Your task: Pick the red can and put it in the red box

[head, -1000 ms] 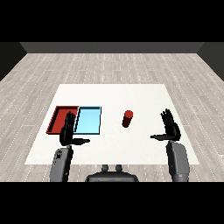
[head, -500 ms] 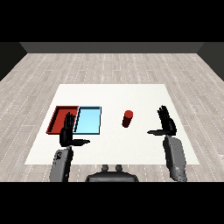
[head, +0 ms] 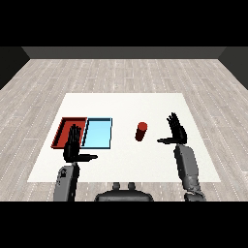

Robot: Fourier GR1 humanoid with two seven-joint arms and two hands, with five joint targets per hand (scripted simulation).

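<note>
Red can stands upright mid-table, right of light blue tray, apart from my right hand. Both hands released, fingers straight; left hand overlaps red tray. I read no label.

Here's the room: a wide floor of pale grey-beige wooden planks runs away from us, the boards laid in staggered rows with thin darker seams showing between them. At the far end a plain dark grey wall closes things off, meeting the floor in a straight line, and the floor narrows toward it on both sides. In the middle sits the flat white rectangular desk, matte and evenly lit. The light is soft and flat throughout, with only faint shadows.
</note>
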